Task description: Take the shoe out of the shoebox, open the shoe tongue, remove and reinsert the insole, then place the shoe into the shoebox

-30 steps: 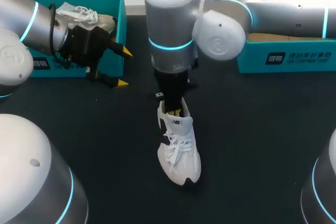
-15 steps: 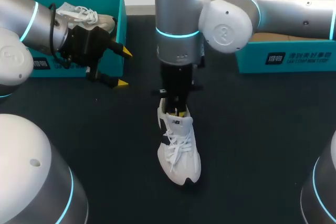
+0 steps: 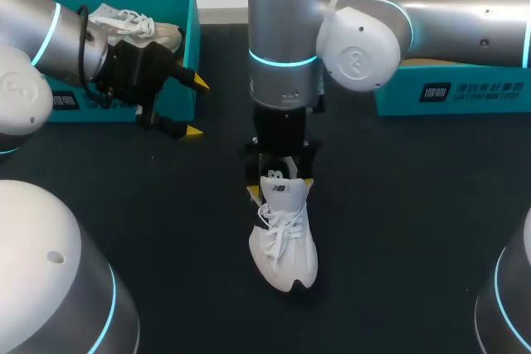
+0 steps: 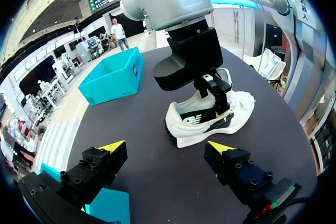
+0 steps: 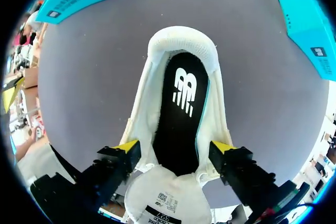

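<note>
The white shoe [image 3: 284,242] lies on the dark table, toe toward me. Its black insole [image 5: 181,106] shows inside the collar, and the tongue [image 5: 167,198] lies under my right wrist. My right gripper [image 3: 280,186] hangs just over the shoe's opening, open, one yellow tip on each side of the collar and nothing gripped [image 5: 175,146]. My left gripper [image 3: 196,106] is open and empty beside the left shoebox [image 3: 189,35]. In the left wrist view that gripper [image 4: 167,146] points at the shoe [image 4: 231,114] from some way off.
A second pale shoe [image 3: 137,24] lies in the left teal shoebox. Another teal box [image 3: 452,93] stands at the back right, under my right arm. My right arm's wrist rises directly above the shoe's heel.
My right gripper was shut down inside the shoe's opening. It has since opened wide and now stands with its tips astride the collar. The arm shifted slightly right. The left arm is unchanged.
</note>
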`<state>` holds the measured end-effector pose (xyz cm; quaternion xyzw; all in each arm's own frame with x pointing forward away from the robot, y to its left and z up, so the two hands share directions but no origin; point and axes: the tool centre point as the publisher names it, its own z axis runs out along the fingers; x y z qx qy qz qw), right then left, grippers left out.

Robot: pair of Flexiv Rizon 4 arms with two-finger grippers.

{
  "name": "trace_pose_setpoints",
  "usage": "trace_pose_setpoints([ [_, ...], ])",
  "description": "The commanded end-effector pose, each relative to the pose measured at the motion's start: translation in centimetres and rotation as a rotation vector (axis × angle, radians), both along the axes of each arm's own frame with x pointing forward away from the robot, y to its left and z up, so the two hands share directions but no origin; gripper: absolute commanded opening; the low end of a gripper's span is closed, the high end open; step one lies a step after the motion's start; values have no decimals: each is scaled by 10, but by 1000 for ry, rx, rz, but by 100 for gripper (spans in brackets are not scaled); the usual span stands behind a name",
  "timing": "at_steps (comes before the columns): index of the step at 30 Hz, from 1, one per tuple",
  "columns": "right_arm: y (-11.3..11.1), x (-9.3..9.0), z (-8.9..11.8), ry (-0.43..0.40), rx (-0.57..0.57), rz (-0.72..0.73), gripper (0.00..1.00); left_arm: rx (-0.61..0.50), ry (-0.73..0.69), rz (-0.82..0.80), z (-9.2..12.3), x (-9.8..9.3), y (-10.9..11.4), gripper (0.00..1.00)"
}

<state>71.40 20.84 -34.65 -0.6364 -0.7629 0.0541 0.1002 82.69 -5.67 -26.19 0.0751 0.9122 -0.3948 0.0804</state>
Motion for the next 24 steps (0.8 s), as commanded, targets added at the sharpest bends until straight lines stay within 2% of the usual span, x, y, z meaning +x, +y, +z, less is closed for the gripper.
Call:
trace_pose_setpoints([
  [1,-5,-1,-4,0,13,11,100,2,0,0,0,0,0,100],
  [8,-10,-7,3,0,-4,7,100,2,0,0,0,0,0,100],
  [14,-9,-15,21,-13,-30,0,100,2,0,0,0,0,0,100],
  [24,-4,-44,43,-34,-62,-70,100,2,0,0,0,0,0,100],
])
